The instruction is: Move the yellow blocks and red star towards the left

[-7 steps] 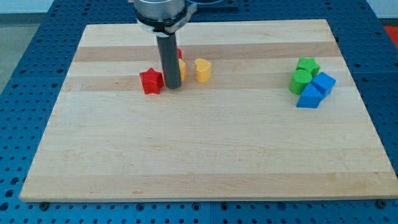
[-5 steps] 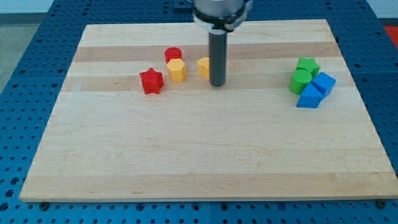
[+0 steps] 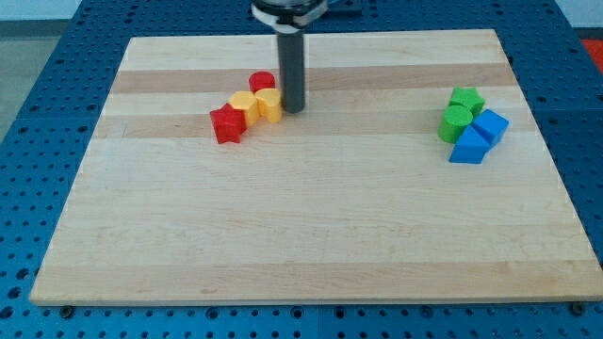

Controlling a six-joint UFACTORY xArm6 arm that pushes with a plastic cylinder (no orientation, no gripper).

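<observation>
The red star [image 3: 226,123] lies left of the board's middle, towards the view's top. Two yellow blocks touch it in a diagonal row: one [image 3: 244,108] right against the star, its shape unclear, and one [image 3: 269,105] just to its right. A red cylinder [image 3: 262,83] sits just above them. My tip [image 3: 293,109] stands against the right side of the right yellow block.
At the view's right a cluster holds a green star [image 3: 466,99], a green cylinder [image 3: 455,121] and two blue blocks [image 3: 490,125] [image 3: 469,147]. The wooden board [image 3: 311,235] rests on a blue perforated table.
My tip moved left from the right of the yellow heart. It pushed the yellow blocks left until they closed up against the red star.
</observation>
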